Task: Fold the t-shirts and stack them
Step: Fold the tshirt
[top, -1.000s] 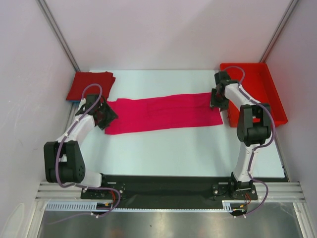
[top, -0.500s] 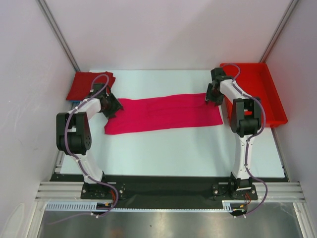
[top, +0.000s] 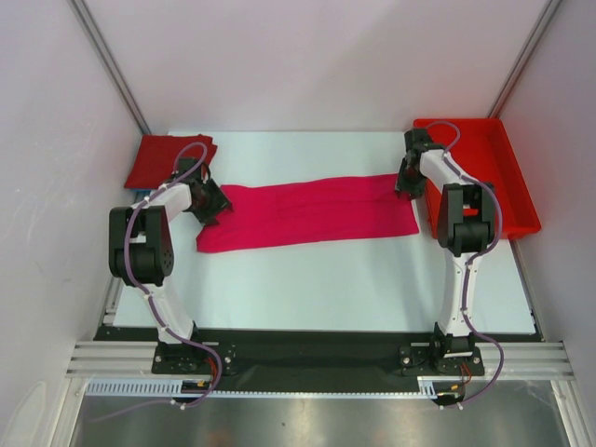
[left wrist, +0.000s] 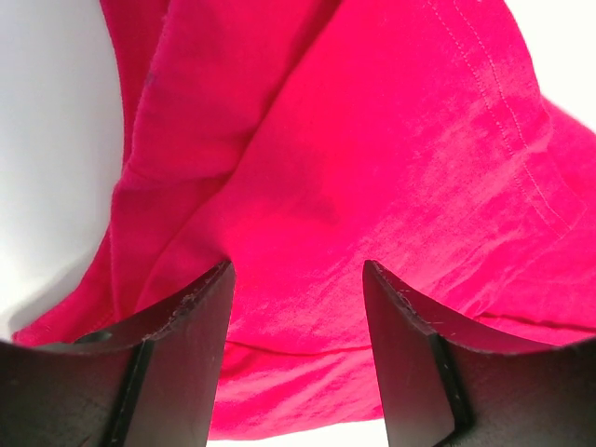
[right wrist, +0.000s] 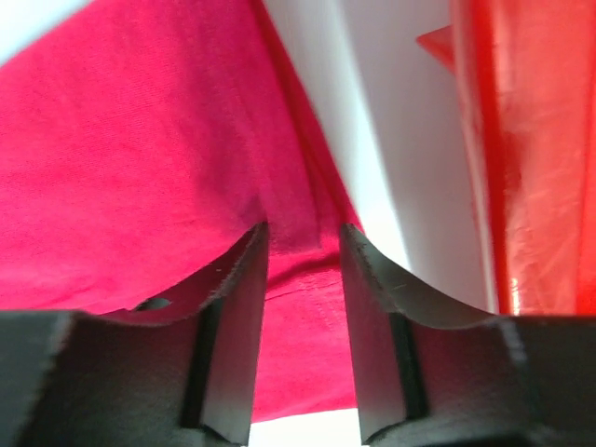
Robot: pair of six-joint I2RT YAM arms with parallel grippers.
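Observation:
A magenta-pink t-shirt point(top: 307, 212) lies flat across the table as a long folded strip. My left gripper point(top: 216, 203) hangs over its left end, jaws open and straddling the wrinkled cloth point(left wrist: 354, 168); the left gripper point(left wrist: 296, 279) holds nothing. At the strip's far right corner is my right gripper point(top: 406, 186). The right gripper point(right wrist: 303, 237) has a narrower gap, with the shirt's edge point(right wrist: 140, 158) lying under and between its fingers, not pinched. A darker crimson t-shirt point(top: 168, 160) rests folded at the back left corner.
A rigid red plastic tray point(top: 484, 158) stands at the back right, close beside my right gripper, and its wall shows as the tray point(right wrist: 531, 140) in the right wrist view. White walls enclose the table on three sides.
My left arm swung in and its gripper moved down and slightly right onto the shirt's left end. The right gripper shifted slightly at the far right corner and its jaws narrowed.

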